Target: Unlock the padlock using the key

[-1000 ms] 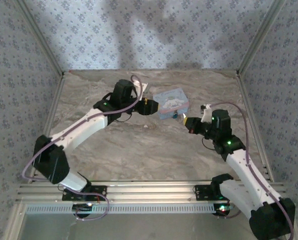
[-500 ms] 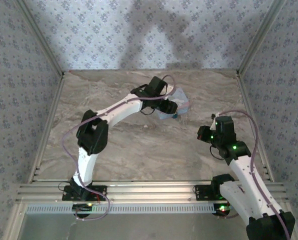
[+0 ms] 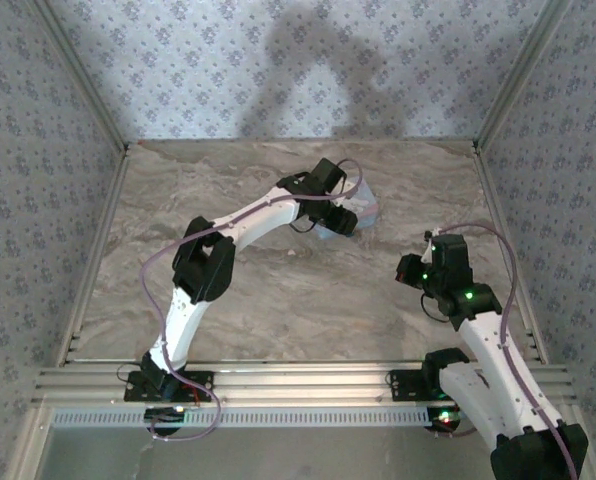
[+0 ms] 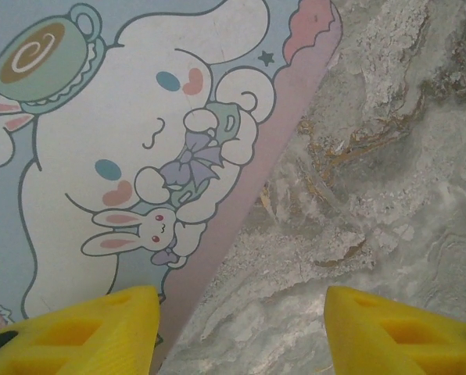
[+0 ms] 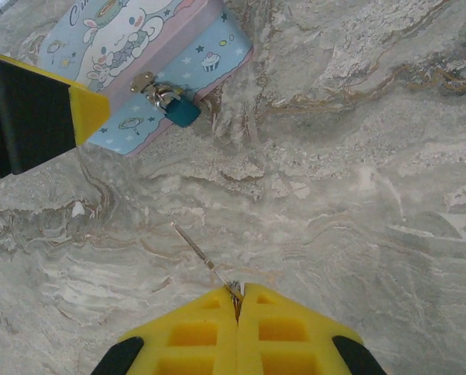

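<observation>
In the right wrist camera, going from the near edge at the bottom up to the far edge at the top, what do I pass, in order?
right tool, shut on the key → key sticking out ahead of it → padlock → tin

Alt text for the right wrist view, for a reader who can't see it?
The right gripper, fingers shut, pinches the thin key, which points up-left over the marble table. Beyond it, the teal padlock hangs from the clasp of a pale blue cartoon tin.
</observation>
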You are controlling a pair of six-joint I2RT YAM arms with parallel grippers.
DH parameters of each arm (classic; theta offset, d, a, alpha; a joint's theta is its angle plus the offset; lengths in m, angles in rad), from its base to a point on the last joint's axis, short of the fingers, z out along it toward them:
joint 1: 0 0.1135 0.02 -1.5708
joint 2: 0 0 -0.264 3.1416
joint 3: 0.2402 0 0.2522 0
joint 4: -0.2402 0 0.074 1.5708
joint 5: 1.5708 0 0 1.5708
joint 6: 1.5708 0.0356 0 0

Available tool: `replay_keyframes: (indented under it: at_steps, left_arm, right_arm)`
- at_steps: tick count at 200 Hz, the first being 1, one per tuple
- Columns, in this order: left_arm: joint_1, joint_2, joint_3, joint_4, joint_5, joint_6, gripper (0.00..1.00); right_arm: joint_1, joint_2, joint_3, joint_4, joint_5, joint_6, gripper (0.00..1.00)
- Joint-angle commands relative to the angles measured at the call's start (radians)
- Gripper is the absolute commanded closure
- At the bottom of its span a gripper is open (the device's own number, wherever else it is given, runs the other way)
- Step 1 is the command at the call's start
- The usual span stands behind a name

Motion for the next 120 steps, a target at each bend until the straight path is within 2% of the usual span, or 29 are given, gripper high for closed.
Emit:
replay_keyframes:
  at_steps: [1,120]
  left_arm:
    - [-0.007,-0.019,-0.058,-0.051,-0.027,0.021,0.42]
    - [-0.006,-0.359,-0.568,0.066,-0.090,-0.023,0.43]
  right_arm:
    - [-0.010,-0.014,0.005,-0.032,0.004,0.007,1.00]
    - [-0.030,0.022,0.006,-0.001,-0.044,0.001,1.00]
